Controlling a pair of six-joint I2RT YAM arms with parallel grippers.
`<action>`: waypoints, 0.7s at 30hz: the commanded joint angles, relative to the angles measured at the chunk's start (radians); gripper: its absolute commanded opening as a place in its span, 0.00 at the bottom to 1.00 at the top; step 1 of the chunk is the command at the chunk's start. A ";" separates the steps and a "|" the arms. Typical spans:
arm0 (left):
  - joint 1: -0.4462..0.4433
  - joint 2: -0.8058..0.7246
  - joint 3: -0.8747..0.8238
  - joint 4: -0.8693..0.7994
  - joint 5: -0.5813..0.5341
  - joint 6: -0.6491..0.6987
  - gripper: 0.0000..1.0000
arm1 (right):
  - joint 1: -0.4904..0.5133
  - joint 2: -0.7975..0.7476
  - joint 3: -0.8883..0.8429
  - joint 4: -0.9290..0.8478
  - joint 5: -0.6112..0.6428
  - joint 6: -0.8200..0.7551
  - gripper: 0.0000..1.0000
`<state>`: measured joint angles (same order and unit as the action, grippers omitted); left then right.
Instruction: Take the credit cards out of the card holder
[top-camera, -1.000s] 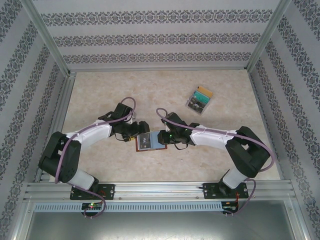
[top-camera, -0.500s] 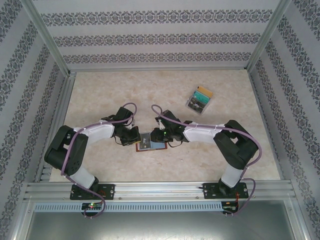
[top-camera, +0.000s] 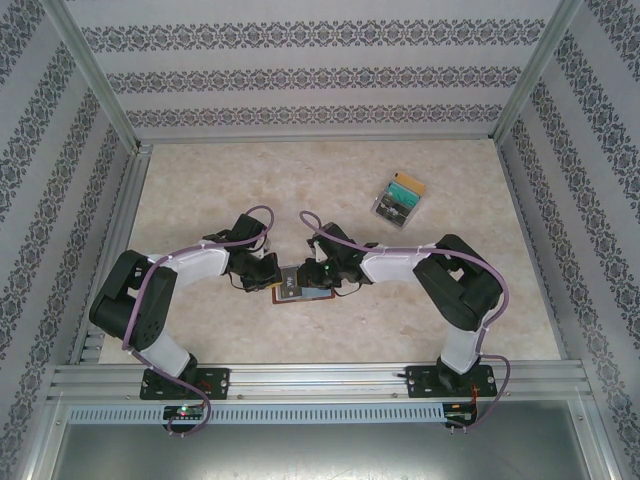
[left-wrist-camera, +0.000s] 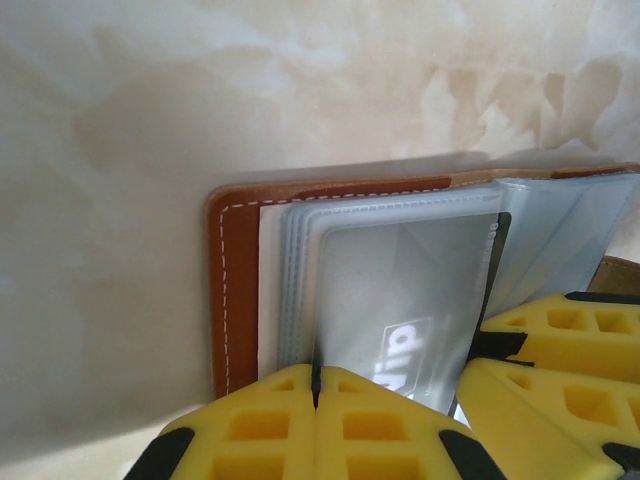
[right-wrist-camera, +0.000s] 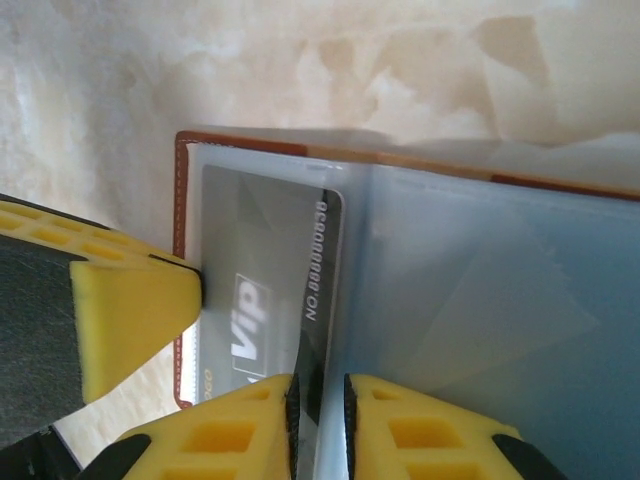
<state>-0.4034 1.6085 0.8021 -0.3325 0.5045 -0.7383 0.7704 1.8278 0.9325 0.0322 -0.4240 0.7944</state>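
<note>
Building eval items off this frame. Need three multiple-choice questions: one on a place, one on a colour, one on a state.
1. Where is the clear plastic box relative to the card holder?
A) farther back, toward the right arm's side
B) nearer the arm bases, toward the left
C) stacked on it

2. What colour is the card showing in the holder's sleeve?
A) red
B) grey
C) green

3. The card holder is:
A) snapped shut
B) lying open
C) inside the clear box

Key:
1 A: the top view puts the box up and to the right of the holder.
2 B: both wrist views show a grey card with pale lettering.
3 B: its pale sleeves are spread, with the brown cover flat on the table.
</note>
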 joint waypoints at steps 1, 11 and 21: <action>0.009 0.008 -0.023 -0.023 -0.004 0.005 0.04 | 0.001 0.026 0.024 0.027 -0.033 0.019 0.22; 0.007 0.001 -0.023 -0.025 -0.005 0.007 0.04 | -0.015 0.022 -0.008 0.064 -0.048 0.043 0.00; 0.009 -0.011 -0.014 -0.036 -0.009 0.014 0.05 | -0.049 -0.056 -0.092 0.079 -0.024 0.047 0.00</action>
<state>-0.4026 1.6081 0.8005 -0.3328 0.5083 -0.7380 0.7345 1.7988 0.8604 0.1097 -0.4572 0.8391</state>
